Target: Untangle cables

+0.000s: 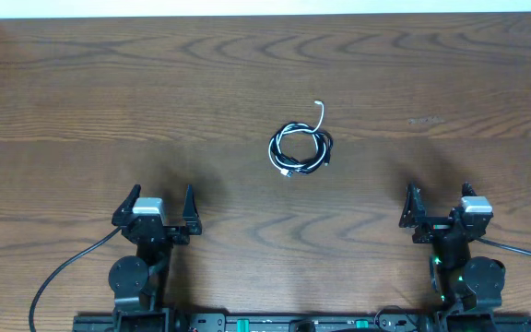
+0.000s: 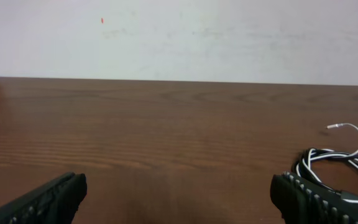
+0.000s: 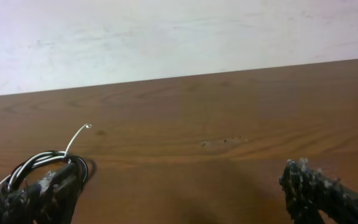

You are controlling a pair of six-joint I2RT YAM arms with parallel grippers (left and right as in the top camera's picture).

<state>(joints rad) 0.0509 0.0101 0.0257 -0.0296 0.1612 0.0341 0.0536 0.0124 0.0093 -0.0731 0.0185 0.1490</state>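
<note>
A black cable [image 1: 322, 148] and a white cable [image 1: 282, 141] lie coiled together in one small bundle at the table's middle. The white cable's free end [image 1: 319, 109] sticks out toward the far side. The bundle shows at the right edge of the left wrist view [image 2: 337, 158] and at the left edge of the right wrist view [image 3: 42, 163]. My left gripper [image 1: 162, 210] is open and empty, near left of the bundle. My right gripper [image 1: 441, 205] is open and empty, near right of it. Both are well apart from the cables.
The brown wooden table [image 1: 109, 83] runs to a white wall at the far side. A small scuff [image 3: 222, 142] marks the wood ahead of my right gripper. Thick black arm wires [image 1: 58, 272] trail at the near edge.
</note>
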